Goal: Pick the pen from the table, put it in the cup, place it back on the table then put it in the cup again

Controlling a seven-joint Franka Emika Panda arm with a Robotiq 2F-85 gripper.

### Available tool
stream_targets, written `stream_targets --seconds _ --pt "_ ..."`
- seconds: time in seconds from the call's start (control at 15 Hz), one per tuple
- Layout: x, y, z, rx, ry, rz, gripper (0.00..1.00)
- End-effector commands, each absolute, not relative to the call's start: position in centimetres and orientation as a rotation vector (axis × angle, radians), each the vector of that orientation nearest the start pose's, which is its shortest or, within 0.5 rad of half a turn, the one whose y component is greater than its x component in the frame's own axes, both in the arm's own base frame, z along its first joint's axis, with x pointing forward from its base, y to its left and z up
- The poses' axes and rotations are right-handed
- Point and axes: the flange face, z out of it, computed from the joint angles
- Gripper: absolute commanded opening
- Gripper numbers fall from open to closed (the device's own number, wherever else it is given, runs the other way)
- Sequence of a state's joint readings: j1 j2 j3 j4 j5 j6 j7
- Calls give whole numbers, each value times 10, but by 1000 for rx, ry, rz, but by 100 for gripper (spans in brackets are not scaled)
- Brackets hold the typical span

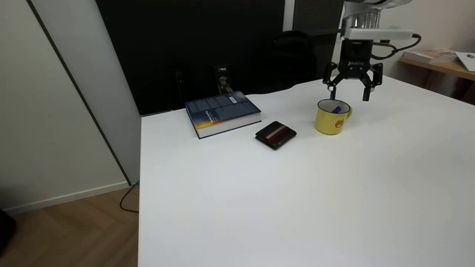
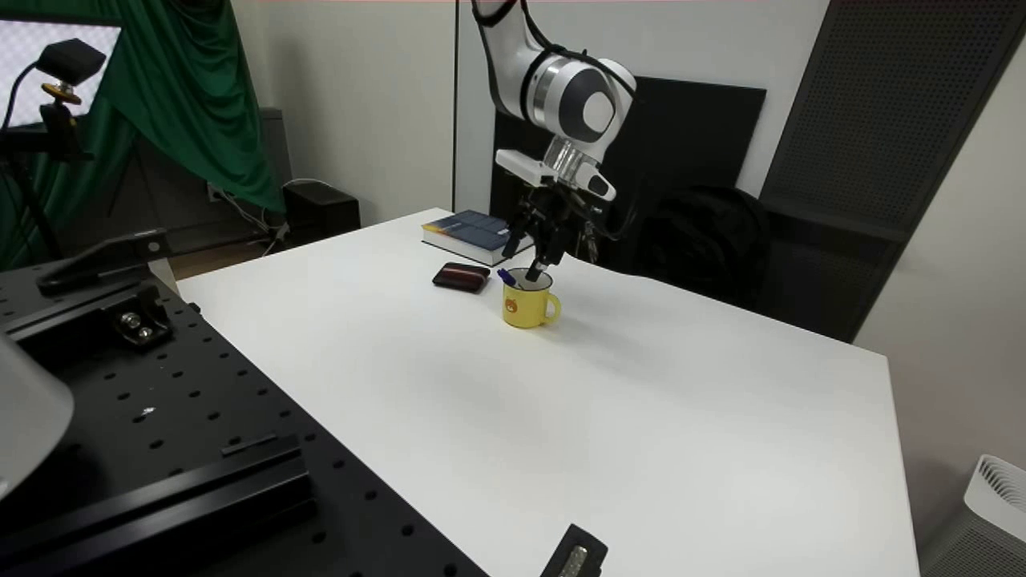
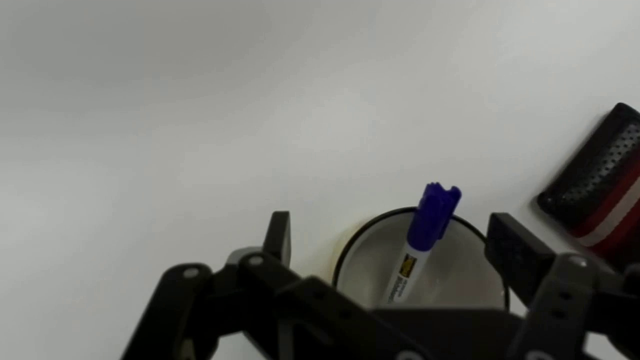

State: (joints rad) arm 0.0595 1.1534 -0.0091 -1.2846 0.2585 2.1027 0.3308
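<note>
Pen is sitting in cup, lower ctr-right of wrist view: leaning, blue cap up & poking past rim, white barrel running down inside, btm end not showing. Cup is standing upright on bench, upper right in an exterior view; wallet lying near, to its left, book farther off, upper ctr. Tool is hovering by cup mouth, jaws standing wide, either side of pen in wrist view, gripping nothing.

Step (my read): pen-into-cup, prob. done; 1st or 2nd go, views aren't telling. If 1st, next move's calling for centring on cap, closing, lifting straight up till barrel's clearing rim, then laying pen on bench. If 2nd, only backing up & away is remaining, w/o brushing cap.
</note>
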Motion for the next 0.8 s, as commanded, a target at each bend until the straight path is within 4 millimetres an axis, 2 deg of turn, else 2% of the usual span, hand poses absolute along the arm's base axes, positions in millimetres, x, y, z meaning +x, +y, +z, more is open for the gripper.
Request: stream_targets --seconds 0.0,0.2,0.6,0.73 --pt "655 38 32 -2992 561 412 100" --pt "636 36 37 -3017 510 257 100" --pt "592 38 49 -3036 461 111 100" --pt "581 41 54 -3035 444 15 100"
